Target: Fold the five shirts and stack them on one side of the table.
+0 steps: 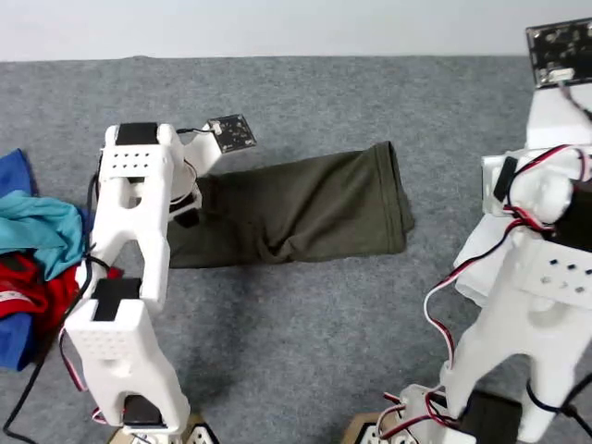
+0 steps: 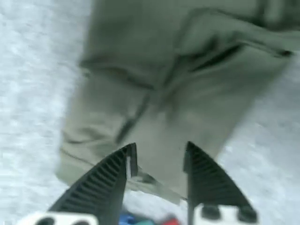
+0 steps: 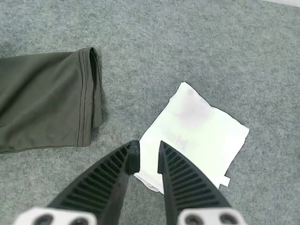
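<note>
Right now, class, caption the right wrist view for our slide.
Right hand, slightly open, hovers by the folded white shirt, with the olive shirt apart on grey table.

Olive shirt [image 1: 305,208] lies folded lengthwise; white shirt [image 3: 197,136] folded nearby.

Grey table [image 1: 305,351]. Olive shirt [image 1: 305,208] lies mid-table, folded into a long band, hem end toward the right, some wrinkles near its lower edge. Left arm [image 1: 139,213] stands over the shirt's left end and covers it. At the left table edge is a loose heap: blue shirt [image 1: 11,171], teal shirt [image 1: 42,231], red shirt [image 1: 37,287], overlapping. Right arm [image 1: 546,277] is at the right edge, with a white shirt [image 1: 481,254] partly under it, apart from the olive one.
</note>
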Available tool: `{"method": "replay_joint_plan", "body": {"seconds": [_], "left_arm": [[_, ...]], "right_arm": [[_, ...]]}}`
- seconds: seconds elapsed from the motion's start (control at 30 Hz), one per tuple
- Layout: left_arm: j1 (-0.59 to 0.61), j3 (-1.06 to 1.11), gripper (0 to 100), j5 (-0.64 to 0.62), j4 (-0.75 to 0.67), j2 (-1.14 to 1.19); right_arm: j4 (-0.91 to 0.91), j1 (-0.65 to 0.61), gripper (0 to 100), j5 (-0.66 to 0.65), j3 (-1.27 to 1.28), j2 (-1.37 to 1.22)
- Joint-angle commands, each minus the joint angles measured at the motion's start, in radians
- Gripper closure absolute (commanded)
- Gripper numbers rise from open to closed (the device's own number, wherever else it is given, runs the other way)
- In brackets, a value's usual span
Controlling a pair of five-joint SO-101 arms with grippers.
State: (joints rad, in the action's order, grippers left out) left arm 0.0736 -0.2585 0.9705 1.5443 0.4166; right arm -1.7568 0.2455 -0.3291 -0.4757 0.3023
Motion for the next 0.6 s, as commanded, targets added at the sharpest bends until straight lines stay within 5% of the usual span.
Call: {"method": "replay_joint_plan", "body": {"seconds": [0.0,0.37,0.57], "left_arm": [[-0.009,-0.025,90,0.008,0.058,-0.054],[0.107,-0.079,99,-0.635,0.209,-0.293],[0.226,0.007,94,-0.730,0.210,-0.471]], "right_arm": [[-0.038,0.008,91.7,-0.002,0.002,0.022],[0.002,-0.147,91.5,0.074,0.104,-0.225],[0.116,-0.226,91.9,0.083,0.104,-0.478]]}}
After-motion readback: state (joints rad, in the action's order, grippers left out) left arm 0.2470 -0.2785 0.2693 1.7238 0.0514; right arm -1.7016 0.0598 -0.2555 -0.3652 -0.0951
